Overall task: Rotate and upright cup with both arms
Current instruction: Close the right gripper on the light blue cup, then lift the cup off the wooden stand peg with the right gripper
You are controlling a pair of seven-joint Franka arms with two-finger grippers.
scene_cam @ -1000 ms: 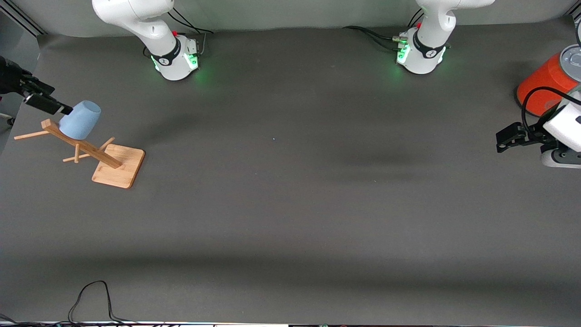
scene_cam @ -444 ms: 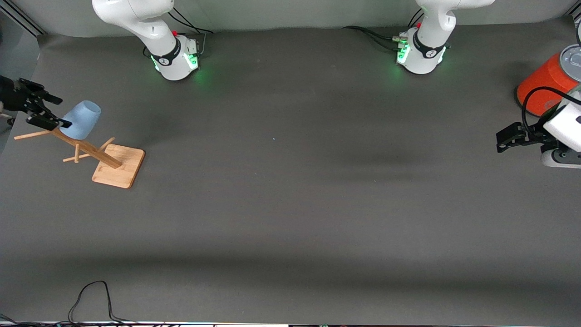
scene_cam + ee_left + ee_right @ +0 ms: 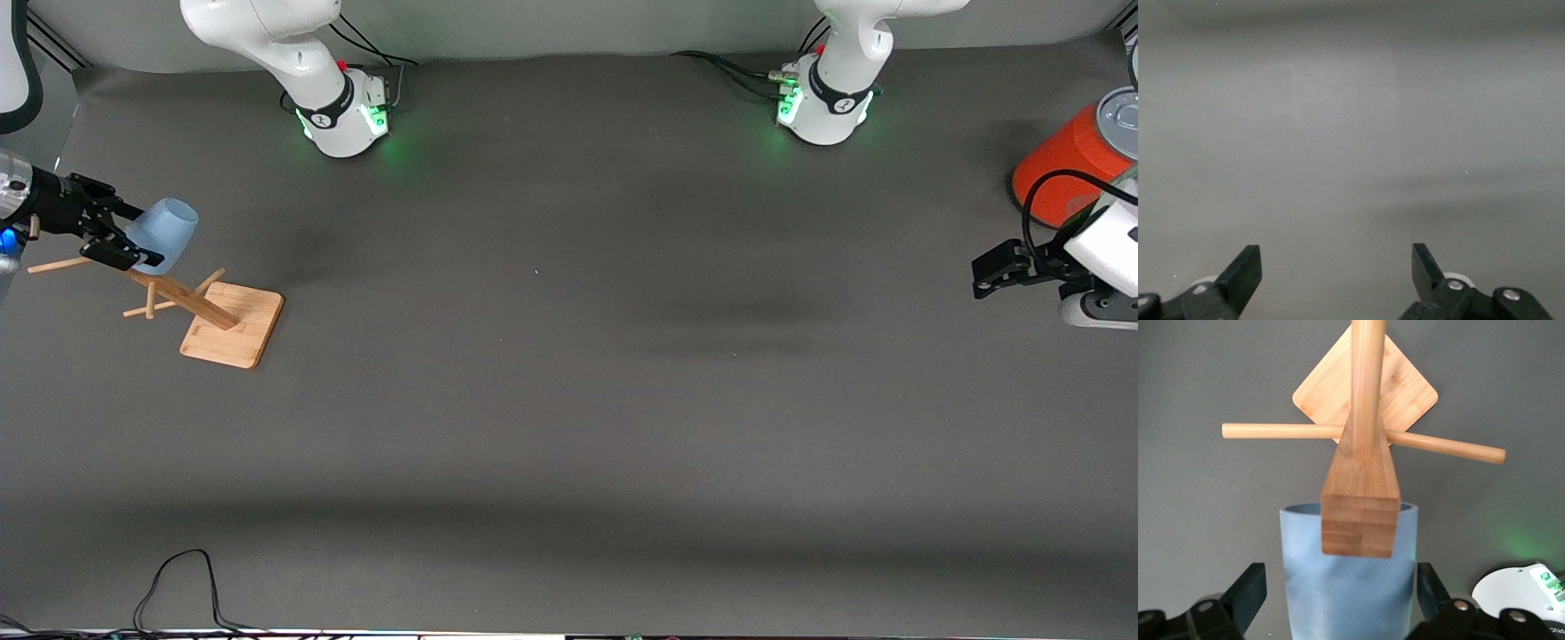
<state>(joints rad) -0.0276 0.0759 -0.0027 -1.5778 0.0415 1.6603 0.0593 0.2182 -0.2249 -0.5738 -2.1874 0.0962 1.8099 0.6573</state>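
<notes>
The pale-blue cup [image 3: 167,233] hangs tilted on the top of a wooden rack [image 3: 182,300] at the right arm's end of the table. My right gripper [image 3: 133,236] is open, with one finger on each side of the cup and a small gap at each side. In the right wrist view the cup [image 3: 1348,593] fills the space between the fingers of my right gripper [image 3: 1340,581], and the rack's square post end [image 3: 1359,520] crosses in front of it. My left gripper [image 3: 982,276] is open and empty and waits at the left arm's end; the left wrist view shows this gripper [image 3: 1333,259] over bare mat.
The rack has a square bamboo base [image 3: 233,324] and thin side pegs [image 3: 58,264]. A large orange-red can [image 3: 1062,160] with a grey lid stands beside the left gripper. A black cable [image 3: 182,578] lies at the table's near edge.
My right gripper has moved in from the table's end and turned, so its fingers now straddle the cup. The left arm has not moved.
</notes>
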